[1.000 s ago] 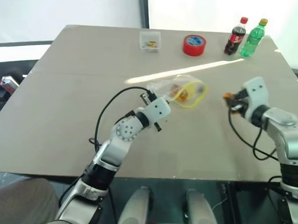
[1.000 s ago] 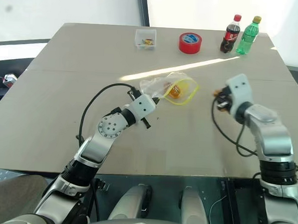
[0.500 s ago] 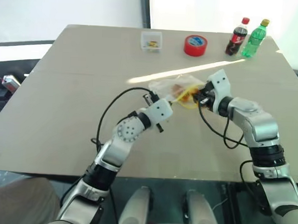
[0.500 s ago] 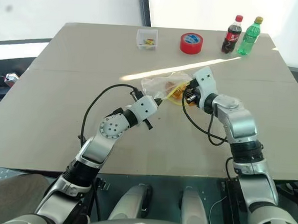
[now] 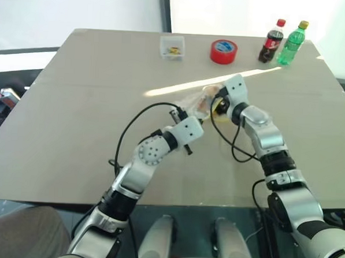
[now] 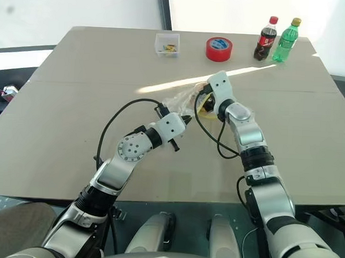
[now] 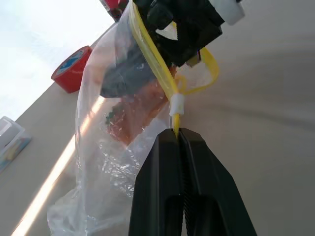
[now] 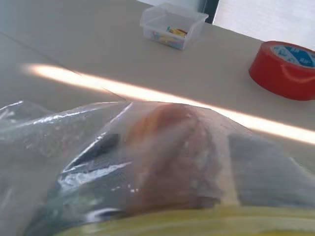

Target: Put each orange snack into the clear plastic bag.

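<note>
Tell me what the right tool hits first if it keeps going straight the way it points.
Most likely the orange snack inside the clear plastic bag, just ahead of the right tool; depth beyond it is unclear.

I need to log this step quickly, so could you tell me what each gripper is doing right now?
Left gripper: shut on the yellow seal strip of the clear plastic bag.
Right gripper: inside the bag's mouth, at an orange snack; open or shut cannot be told.

Silver-grey jointed arms, looping black cables

Bright backlight, sunlit streak across table (image 5: 74, 129)
</note>
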